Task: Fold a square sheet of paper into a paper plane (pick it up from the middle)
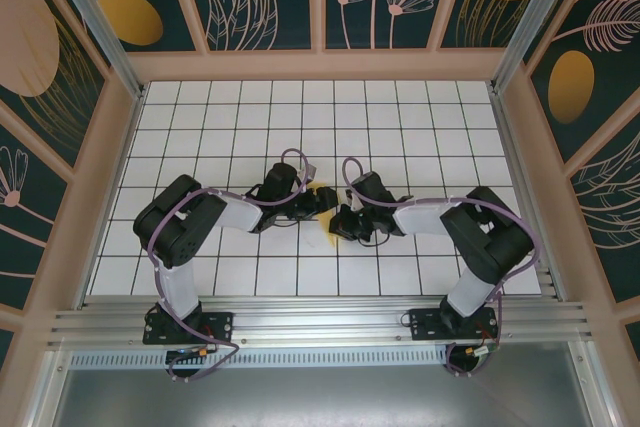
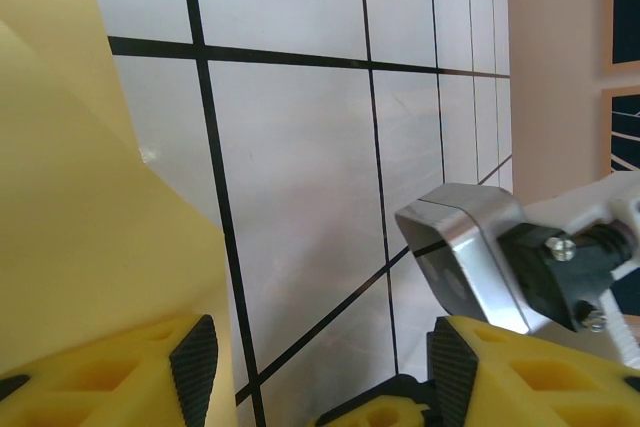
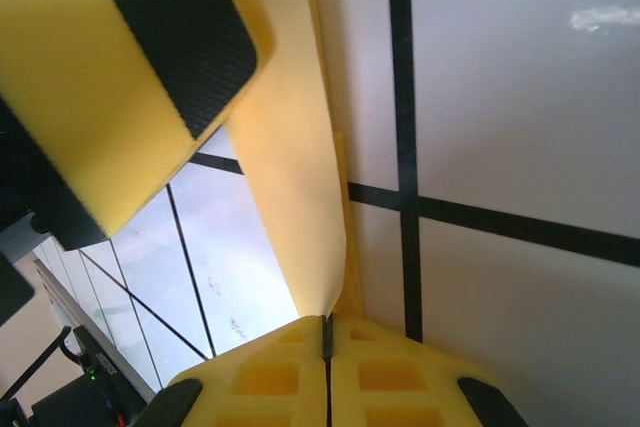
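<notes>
The yellow sheet of paper [image 3: 290, 147], partly folded, stands up off the white grid table [image 1: 400, 127] near its middle. The right gripper [image 3: 326, 332], at the sheet's 5 o'clock in the top view, has its fingers pressed together on the paper's lower edge. The left gripper [image 2: 320, 347], at 12 o'clock, is about half open and holds nothing, the paper lying against its left finger [image 2: 190, 357].
</notes>
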Controlling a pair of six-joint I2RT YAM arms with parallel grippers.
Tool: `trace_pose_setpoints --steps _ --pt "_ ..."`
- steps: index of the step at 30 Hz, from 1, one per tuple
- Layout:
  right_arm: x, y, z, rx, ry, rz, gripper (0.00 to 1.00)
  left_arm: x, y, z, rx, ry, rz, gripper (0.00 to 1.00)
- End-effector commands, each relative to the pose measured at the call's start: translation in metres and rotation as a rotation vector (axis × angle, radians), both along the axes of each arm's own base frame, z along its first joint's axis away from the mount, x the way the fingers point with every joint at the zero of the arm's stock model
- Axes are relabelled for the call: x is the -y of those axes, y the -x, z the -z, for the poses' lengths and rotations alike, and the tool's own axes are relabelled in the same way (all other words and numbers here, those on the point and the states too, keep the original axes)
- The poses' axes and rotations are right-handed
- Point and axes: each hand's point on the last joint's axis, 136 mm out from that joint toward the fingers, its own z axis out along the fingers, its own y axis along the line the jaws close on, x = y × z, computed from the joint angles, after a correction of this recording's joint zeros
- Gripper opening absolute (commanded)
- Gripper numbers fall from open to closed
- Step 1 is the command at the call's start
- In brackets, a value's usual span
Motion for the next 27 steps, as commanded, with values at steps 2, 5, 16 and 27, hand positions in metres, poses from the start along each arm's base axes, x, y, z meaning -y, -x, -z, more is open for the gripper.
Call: trace_pose_setpoints --steps 2,5,16,27 --pt "0.005 0.026 0.021 -0.088 0.019 -0.036 0.08 -0.020 0.018 0.053 -0.116 -0.152 -0.010 0.62" --pt "0.007 0.028 0.021 -0.094 0.025 -0.035 0.10 -0.020 0.017 0.052 -0.113 -0.155 -0.011 0.62" --pt "0.009 0.035 0.007 -0.088 0.004 -0.029 0.14 -0.020 0.018 0.054 -0.120 -0.163 -0.009 0.61" --pt "0.023 0.046 0.032 -0.150 0.080 -0.005 0.06 -0.020 0.017 0.053 -0.118 -0.165 -0.006 0.61"
